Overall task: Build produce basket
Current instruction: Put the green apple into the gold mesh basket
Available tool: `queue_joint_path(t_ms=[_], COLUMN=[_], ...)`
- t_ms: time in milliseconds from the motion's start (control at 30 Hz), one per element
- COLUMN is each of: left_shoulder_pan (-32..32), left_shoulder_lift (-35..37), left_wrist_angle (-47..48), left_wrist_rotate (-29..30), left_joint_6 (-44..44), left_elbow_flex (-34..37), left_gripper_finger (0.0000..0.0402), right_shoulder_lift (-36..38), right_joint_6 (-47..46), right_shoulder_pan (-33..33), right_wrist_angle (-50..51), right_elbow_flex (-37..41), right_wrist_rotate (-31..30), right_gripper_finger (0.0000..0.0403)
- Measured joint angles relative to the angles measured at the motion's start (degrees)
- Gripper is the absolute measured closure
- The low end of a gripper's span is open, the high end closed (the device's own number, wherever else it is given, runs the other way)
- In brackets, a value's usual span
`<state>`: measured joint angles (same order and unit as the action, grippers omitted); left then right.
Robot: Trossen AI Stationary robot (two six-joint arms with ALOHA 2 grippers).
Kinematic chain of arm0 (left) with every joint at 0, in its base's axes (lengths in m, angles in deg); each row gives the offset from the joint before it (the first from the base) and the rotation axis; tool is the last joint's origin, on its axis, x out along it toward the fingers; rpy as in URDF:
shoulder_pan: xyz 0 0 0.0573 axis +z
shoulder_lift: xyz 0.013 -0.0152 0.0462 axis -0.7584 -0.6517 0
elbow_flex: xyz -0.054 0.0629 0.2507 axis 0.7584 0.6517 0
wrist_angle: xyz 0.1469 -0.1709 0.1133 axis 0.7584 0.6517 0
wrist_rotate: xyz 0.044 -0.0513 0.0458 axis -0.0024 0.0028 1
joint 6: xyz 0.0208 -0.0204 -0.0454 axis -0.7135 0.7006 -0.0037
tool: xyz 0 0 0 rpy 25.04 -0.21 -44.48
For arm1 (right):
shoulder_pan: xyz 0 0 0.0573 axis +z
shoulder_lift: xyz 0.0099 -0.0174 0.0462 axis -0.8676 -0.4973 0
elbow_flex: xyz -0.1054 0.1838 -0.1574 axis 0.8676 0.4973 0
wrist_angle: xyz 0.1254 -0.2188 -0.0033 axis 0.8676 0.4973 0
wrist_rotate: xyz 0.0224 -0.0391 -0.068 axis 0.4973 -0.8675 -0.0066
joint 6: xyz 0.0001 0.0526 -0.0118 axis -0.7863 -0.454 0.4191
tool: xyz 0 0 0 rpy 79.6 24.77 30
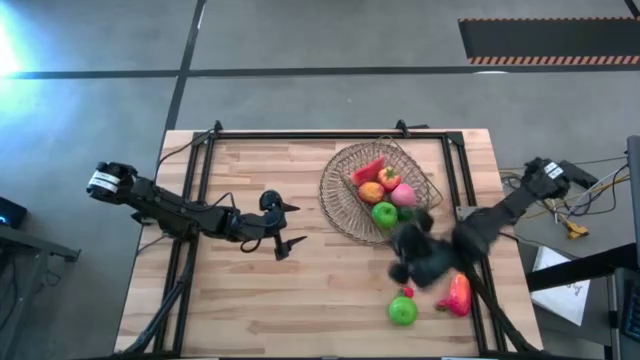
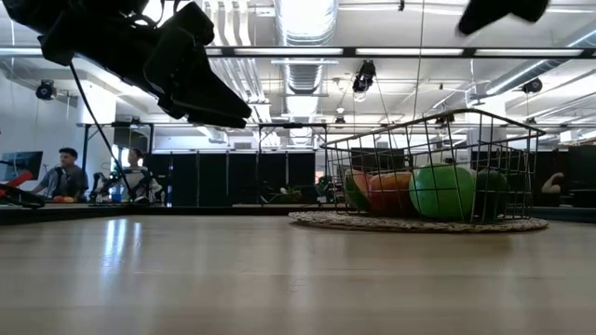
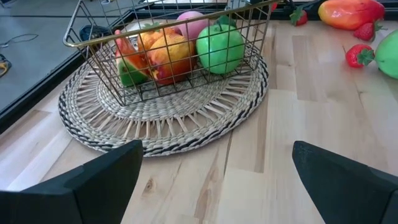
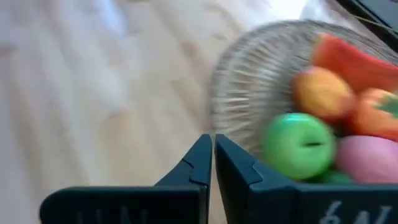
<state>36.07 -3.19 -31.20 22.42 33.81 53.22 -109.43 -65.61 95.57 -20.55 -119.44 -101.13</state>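
The wire basket [image 1: 350, 205] stands on a round woven mat [image 3: 168, 118] at the table's far middle. It holds a red slice [image 1: 367, 170], an orange piece [image 1: 371, 192], a pink piece [image 1: 403, 194] and a green apple [image 1: 384, 213]. Near the table's near right edge lie another green apple [image 1: 402, 311], a red-orange pepper [image 1: 458, 293] and a small red piece [image 1: 408, 291]. My right gripper [image 4: 212, 144] is shut and holds nothing; it hovers blurred just near-right of the basket [image 1: 402, 255]. My left gripper [image 3: 214, 180] is open, left of the basket [image 1: 283, 226].
A dark metal frame [image 1: 330, 133] runs along the table's far edge and down both sides. Bare wood lies between my left gripper and the mat, and across the table's near left. People sit in the room far behind the table [image 2: 65, 172].
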Motion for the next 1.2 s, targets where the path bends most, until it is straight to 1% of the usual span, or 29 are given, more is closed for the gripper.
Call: queue_joint_path(t_ms=[67, 167, 300, 367, 433, 500, 600, 733, 867, 933, 1000, 1200], left_shoulder_pan=[0.0, 0.0, 0.0, 0.0, 0.0, 0.0, 0.0, 0.0, 0.0, 0.0, 0.0, 0.0], left_shoulder_lift=[0.0, 0.0, 0.0, 0.0, 0.0, 0.0, 0.0, 0.0, 0.0, 0.0, 0.0, 0.0], left_wrist_angle=[0.0, 0.0, -0.2, -0.3, -0.5, -0.6, -0.6, -0.6, -0.7, -0.7, -0.6, -0.6], left_wrist_rotate=[0.0, 0.0, 0.0, 0.0, 0.0, 0.0, 0.0, 0.0, 0.0, 0.0, 0.0, 0.0], left_joint_6=[0.0, 0.0, 0.0, -0.1, -0.1, -0.1, -0.1, -0.1, -0.1, -0.1, -0.1, -0.1], left_elbow_flex=[0.1, 0.1, 0.1, 0.1, 0.1, 0.1, 0.1, 0.1, 0.1, 0.1, 0.1, 0.1], left_gripper_finger=[0.0006, 0.0006, 0.0006, 0.0006, 0.0006, 0.0006, 0.0006, 0.0006, 0.0006, 0.0006, 0.0006, 0.0006], right_shoulder_lift=[-2.6, -6.9, -13.3, -17.1, -20.7, -24.0, -27.6, -29.8, -30.1, -30.1, -30.1, -30.6], right_joint_6=[-2.8, -8.2, -16.4, -18.3, -16.6, -12.5, -11.7, -12.0, -12.2, -12.2, -12.2, -13.1], right_shoulder_pan=[6.2, 13.4, 19.8, 21.7, 22.3, 22.2, 21.4, 20.1, 19.8, 19.8, 19.8, 19.8], right_wrist_angle=[-0.5, -0.5, -0.6, -1.2, -1.8, -1.3, 1.2, 8.4, 11.8, 11.9, 11.9, 12.1], right_elbow_flex=[-1.0, -2.1, -2.9, -3.5, -5.0, -7.0, -11.0, -17.9, -23.3, -24.7, -25.5, -24.9], right_wrist_rotate=[-2.5, -3.1, -2.8, -2.6, -1.9, -1.2, 0.9, 6.2, 7.9, 8.3, 9.6, 10.5], right_gripper_finger=[0.039, 0.039, 0.039, 0.039, 0.039, 0.039, 0.039, 0.039, 0.0387, 0.0374, 0.0351, 0.0248])
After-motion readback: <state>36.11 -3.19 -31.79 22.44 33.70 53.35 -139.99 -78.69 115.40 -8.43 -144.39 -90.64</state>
